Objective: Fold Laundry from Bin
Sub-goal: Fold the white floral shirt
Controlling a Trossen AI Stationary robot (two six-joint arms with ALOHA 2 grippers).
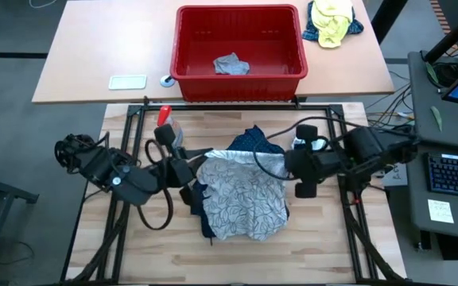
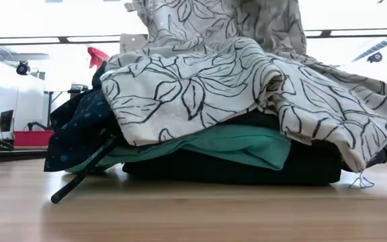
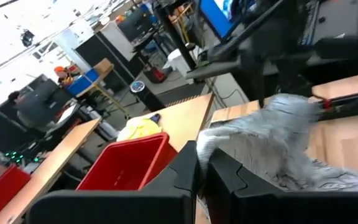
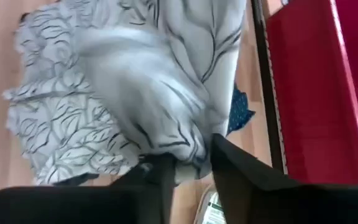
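While the red bin [image 1: 239, 49] sits on the far surface [image 1: 94, 56] with one small light grey garment [image 1: 231, 65] lying inside it, the rest of the laundry is heaped on the near wooden surface [image 1: 324, 238]. On top lies a white cloth with black leaf drawings [image 1: 243, 195]. From the low view, this leafy cloth [image 2: 234, 87] hangs over a turquoise garment [image 2: 234, 144], and a black garment [image 2: 247, 169] lies flat under that. A navy garment with tiny dots [image 2: 79, 131] hangs down at one side of the heap. The left hand [image 1: 188, 171] is at the left edge of the leafy cloth, with its two dark fingers [image 3: 229, 180] shut tight on a fold of it, so the cloth rises from that hand. The right hand [image 1: 291, 163] is at the right edge of the same cloth. Its fingers [image 4: 235, 165] stand a little apart, with the cloth's edge bunched between them, and I cannot tell if they grip it. A yellow and blue cloth bundle [image 1: 332, 21] lies just beside the bin.
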